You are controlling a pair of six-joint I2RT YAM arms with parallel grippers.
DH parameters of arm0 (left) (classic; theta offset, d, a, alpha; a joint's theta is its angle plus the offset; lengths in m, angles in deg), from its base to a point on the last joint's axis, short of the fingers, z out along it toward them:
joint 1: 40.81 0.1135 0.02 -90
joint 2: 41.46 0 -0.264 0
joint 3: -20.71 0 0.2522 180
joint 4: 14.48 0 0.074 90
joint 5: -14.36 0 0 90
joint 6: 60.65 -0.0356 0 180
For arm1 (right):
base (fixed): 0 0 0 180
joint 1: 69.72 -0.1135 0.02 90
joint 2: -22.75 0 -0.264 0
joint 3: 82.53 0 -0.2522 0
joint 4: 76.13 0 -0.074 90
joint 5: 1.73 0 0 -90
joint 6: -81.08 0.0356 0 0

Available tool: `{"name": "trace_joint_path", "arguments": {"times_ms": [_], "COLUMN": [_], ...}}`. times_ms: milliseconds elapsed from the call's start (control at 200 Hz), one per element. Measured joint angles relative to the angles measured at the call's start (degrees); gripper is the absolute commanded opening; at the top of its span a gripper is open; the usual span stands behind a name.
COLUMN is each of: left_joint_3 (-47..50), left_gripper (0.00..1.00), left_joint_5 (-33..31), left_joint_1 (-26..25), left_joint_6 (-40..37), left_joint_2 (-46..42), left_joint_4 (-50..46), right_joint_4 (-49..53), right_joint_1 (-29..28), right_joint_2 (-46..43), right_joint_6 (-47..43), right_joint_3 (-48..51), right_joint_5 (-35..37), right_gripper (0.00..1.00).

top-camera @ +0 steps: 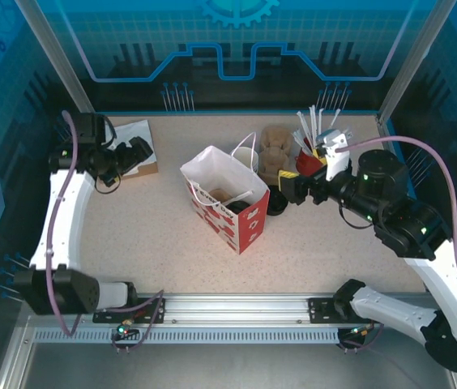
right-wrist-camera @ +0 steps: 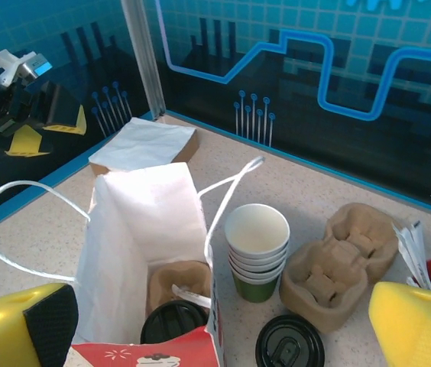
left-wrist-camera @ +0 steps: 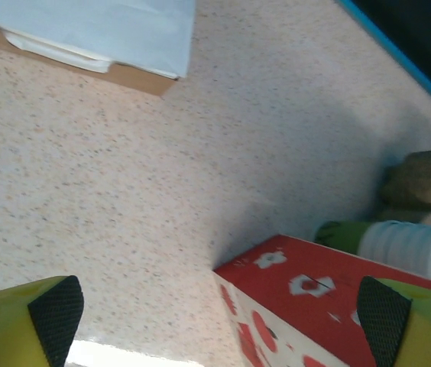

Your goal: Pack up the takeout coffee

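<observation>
Right gripper [top-camera: 288, 187] hangs wide open and empty just right of the black lid [right-wrist-camera: 290, 344], which lies flat on the table [top-camera: 147, 235] beside the bag. Just beyond the lid, a stack of paper cups [right-wrist-camera: 257, 238], white over green, stands upright between the red-and-white bag [right-wrist-camera: 143, 222] and the brown carrier [right-wrist-camera: 338, 260]. Farther right is a red cup of straws [top-camera: 309, 160]. Left gripper [left-wrist-camera: 219, 317], also spread wide and empty, hovers far left near a flat box [top-camera: 135, 131].
</observation>
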Motion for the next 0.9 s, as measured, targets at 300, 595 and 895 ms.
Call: {"name": "trace_joint_path", "arguments": {"times_ms": [300,595,895], "left_joint_3": [-13.2,-32.0,-47.9], "left_gripper": [0.86,0.83,0.71], "left_joint_5": [-8.0,-18.9,-26.7], "left_joint_1": [-0.5,-6.1,-9.3], "left_joint_6": [-6.4,-9.8,-11.8], "left_joint_2": [21.7,43.4,58.0], "left_joint_4": [-2.6,-8.4,-14.1], "right_joint_4": [0.0,0.0,0.0], "right_joint_1": [1.1,2.8,5.7], "right_joint_2": [-2.8,-2.7,-2.6], "right_joint_6": [0.6,0.3,-0.5], "right_joint_3": [2.7,3.9,5.4], "right_joint_5": [3.2,4.6,4.6], "right_gripper": [1.0,1.0,1.0]}}
